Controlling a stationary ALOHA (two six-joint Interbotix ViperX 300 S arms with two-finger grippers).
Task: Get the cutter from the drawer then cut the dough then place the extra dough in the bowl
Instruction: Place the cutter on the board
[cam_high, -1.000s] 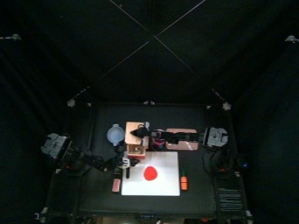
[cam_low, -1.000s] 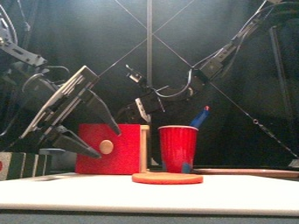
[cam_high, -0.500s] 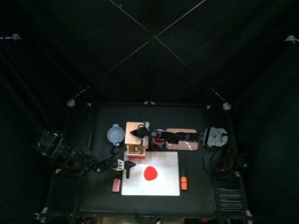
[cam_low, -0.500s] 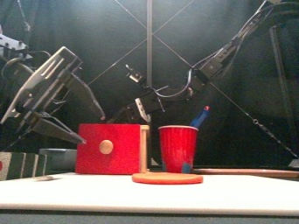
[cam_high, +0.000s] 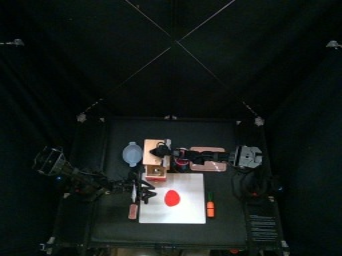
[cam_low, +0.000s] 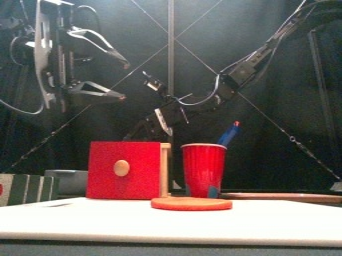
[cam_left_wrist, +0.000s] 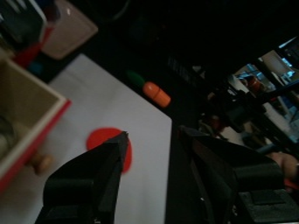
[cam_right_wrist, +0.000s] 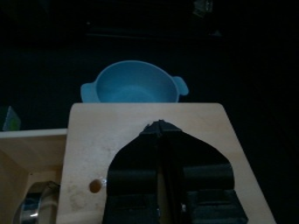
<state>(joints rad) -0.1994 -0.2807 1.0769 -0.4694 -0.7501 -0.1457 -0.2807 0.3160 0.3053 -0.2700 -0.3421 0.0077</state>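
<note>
Round metal cutter (cam_right_wrist: 35, 208): a grey ring lying in the pulled-out drawer of the pale wooden box with a red drawer front (cam_low: 123, 170); only part of it shows.

Flat red dough disc (cam_high: 171, 197): whole and uncut, on the white cutting board (cam_high: 194, 185) in front of the box.

Blue-grey bowl with two small handles (cam_high: 130, 153): just beside the box, on its left. Red cup (cam_low: 203, 170): just beside the box, on its right.

Left claw (cam_left_wrist: 158, 149): hangs high above the box's left front, jaws apart, holding nothing.

Right claw (cam_right_wrist: 159, 131): over the box's top, jaw tips together.
</note>
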